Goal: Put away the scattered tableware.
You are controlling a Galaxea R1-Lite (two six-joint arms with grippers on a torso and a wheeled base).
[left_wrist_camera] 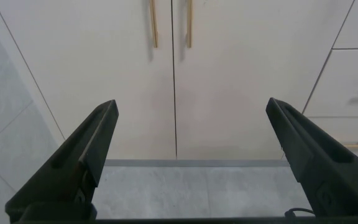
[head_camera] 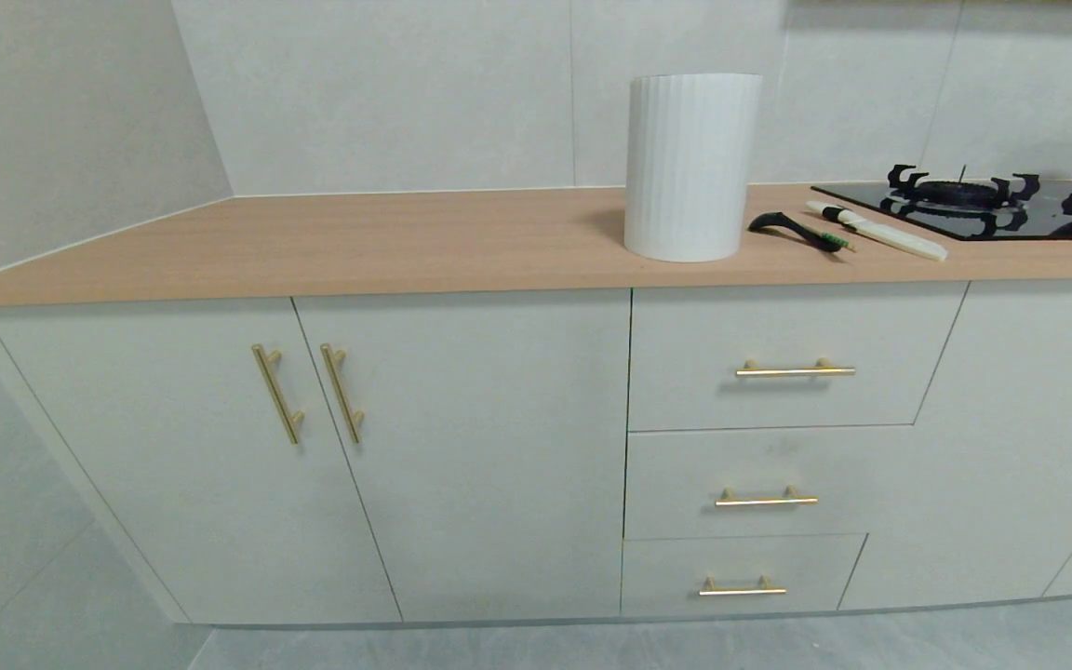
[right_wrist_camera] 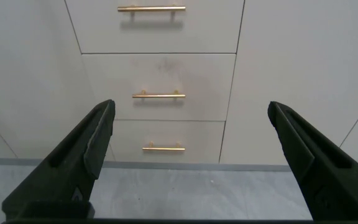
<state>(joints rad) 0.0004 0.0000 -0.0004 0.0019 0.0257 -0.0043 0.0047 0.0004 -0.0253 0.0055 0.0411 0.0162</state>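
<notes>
Both the left claw (left_wrist_camera: 191, 106) and right claw (right_wrist_camera: 191, 106) gape empty; a clumsy reach could sweep the black utensil (head_camera: 795, 230) off the front edge of the bench (head_camera: 359, 242).

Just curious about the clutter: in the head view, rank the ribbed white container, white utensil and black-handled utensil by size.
1. ribbed white container, clearly largest
2. white utensil
3. black-handled utensil, slightly shorter
</notes>
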